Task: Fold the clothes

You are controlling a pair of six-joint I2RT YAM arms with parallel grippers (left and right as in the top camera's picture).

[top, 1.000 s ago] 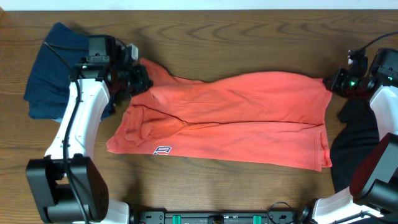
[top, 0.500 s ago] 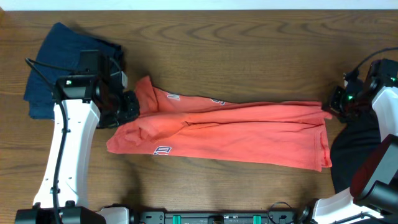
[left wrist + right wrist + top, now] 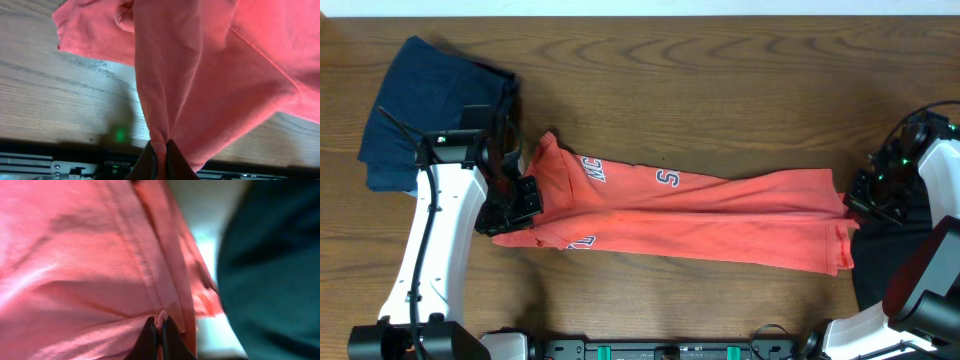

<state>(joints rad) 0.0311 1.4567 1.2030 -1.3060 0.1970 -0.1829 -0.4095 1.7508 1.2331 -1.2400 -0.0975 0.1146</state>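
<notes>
Coral T-shirt (image 3: 720, 215): left fingers (image 3: 146, 164) and right fingers (image 3: 148, 341) pinch its far edge; we draw it toward its near hem, lettering (image 3: 592, 170) newly exposed; lengthwise fold, we judge, nearly closed.

I count three garments on the one wooden surface (image 3: 720, 80): one coral-red T-shirt (image 3: 740, 215), one navy garment (image 3: 420, 100) and one black garment (image 3: 885, 270). I have two grippers in view, my left gripper (image 3: 525, 195) and my right gripper (image 3: 855, 195), one at each end of the single shirt. On that shirt I make out three patches of lettering (image 3: 665, 178), two along its upper fold and one near its lower edge.
</notes>
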